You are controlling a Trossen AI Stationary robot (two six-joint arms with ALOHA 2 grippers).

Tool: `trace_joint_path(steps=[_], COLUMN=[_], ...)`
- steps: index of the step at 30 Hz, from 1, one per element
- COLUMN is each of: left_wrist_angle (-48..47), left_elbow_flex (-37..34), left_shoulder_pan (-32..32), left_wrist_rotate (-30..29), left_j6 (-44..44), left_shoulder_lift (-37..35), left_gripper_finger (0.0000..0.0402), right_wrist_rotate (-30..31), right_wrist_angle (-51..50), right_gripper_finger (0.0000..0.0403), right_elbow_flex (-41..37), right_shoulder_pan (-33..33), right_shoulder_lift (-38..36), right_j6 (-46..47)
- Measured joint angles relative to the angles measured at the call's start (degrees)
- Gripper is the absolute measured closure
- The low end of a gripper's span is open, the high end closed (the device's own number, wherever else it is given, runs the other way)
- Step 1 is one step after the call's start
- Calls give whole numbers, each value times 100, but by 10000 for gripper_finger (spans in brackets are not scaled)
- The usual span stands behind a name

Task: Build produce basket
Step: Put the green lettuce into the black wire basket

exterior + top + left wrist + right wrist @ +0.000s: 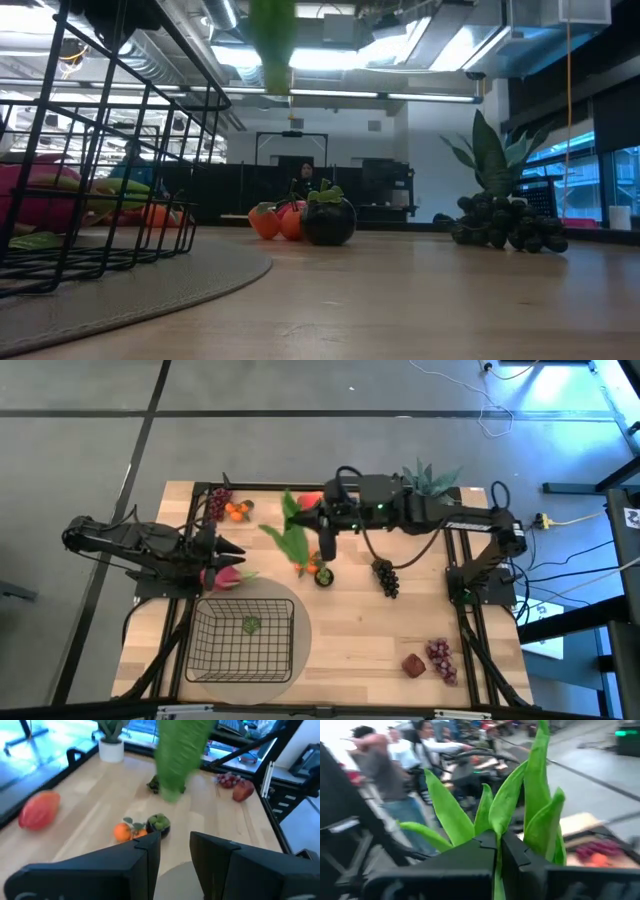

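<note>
Evidently the carrying step was in hand: the right gripper (499, 851), over the table's far middle, was clamped on the leafy stalk (293, 530), its long bright green blades fanning out, well apart from the basket (245, 638) near the front. Next it would need to travel over and release inside. The left gripper (175, 852), fingers apart, hovered just behind the basket.

Right end effector (322, 540) clamped, raised mid-table; left end effector (232, 550) parted

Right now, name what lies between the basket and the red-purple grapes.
Bare table, then a dark red fruit beside the grapes; high view shows it.
</note>
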Motion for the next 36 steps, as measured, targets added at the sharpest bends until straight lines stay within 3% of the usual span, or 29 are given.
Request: trace_joint_path(steps=[10, 19, 26, 36], left_wrist_angle=[11, 2, -22, -85], left_elbow_flex=[0, -2, -4, -4], left_shoulder_pan=[0, 0, 0, 0], left_wrist_rotate=[2, 80, 558, 1104], left_j6=[24, 4, 3, 9], left_shoulder_lift=[-149, -151, -153, -151], left_gripper_finger=[308, 308, 308, 308], right_wrist_rotate=[-1069, -952, -897, -892], right_wrist_angle=[1097, 1576, 2176, 2220], right_gripper_finger=[403, 403, 403, 403], right_elbow_flex=[-3, -9, -9, -9], right_shoulder_pan=[168, 505, 651, 740], right_shoulder_lift=[302, 612, 1075, 1557], right_j6=[119, -28, -7, 115])
